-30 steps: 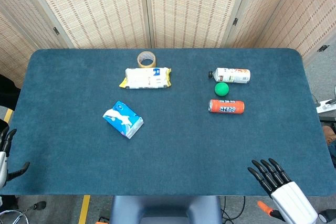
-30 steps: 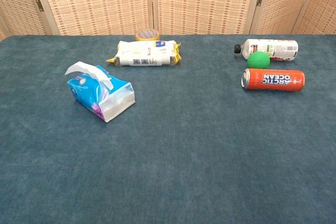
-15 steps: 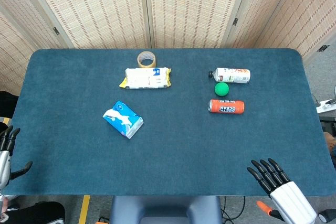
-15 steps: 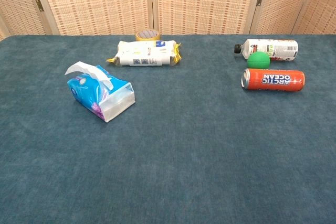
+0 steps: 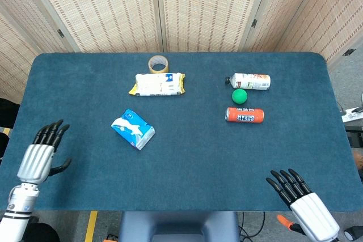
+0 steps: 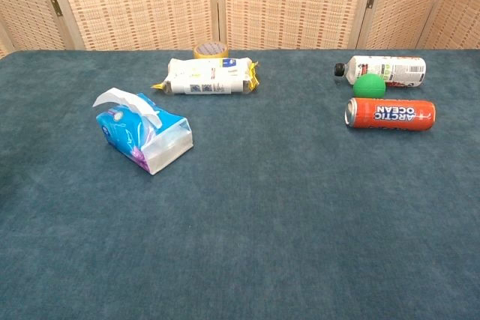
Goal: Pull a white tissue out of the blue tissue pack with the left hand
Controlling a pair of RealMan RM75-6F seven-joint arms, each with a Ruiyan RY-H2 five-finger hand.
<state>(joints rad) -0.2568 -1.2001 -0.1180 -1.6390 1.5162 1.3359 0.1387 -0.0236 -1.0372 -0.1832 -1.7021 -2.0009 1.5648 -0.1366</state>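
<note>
Over at the far left, the left hand (image 5: 38,157) hovers at the near-left edge of the table (image 5: 187,157), fingers spread and holding nothing, and the chest view doesn't catch it at all. The blue tissue pack (image 5: 133,129) lies to that hand's right and a little farther out, well apart from the fingertips, its long axis running on a diagonal from far-left to near-right. A white tissue (image 6: 126,103) stands up from the pack's top in a curled tongue, already poking out, with the clear, pale end of the wrapper facing the robot. So the reach looks like it should go right and forward, then pinch that tongue. Behind the pack sit a white wipes packet (image 5: 159,84) and a tape roll (image 5: 159,63); well to its right, a white bottle (image 5: 250,81), a green ball (image 5: 240,96) and an orange can (image 5: 244,115). The right hand (image 5: 296,194) waits far from the pack at the near-right edge, fingers apart, empty, clearly the more distant one.
</note>
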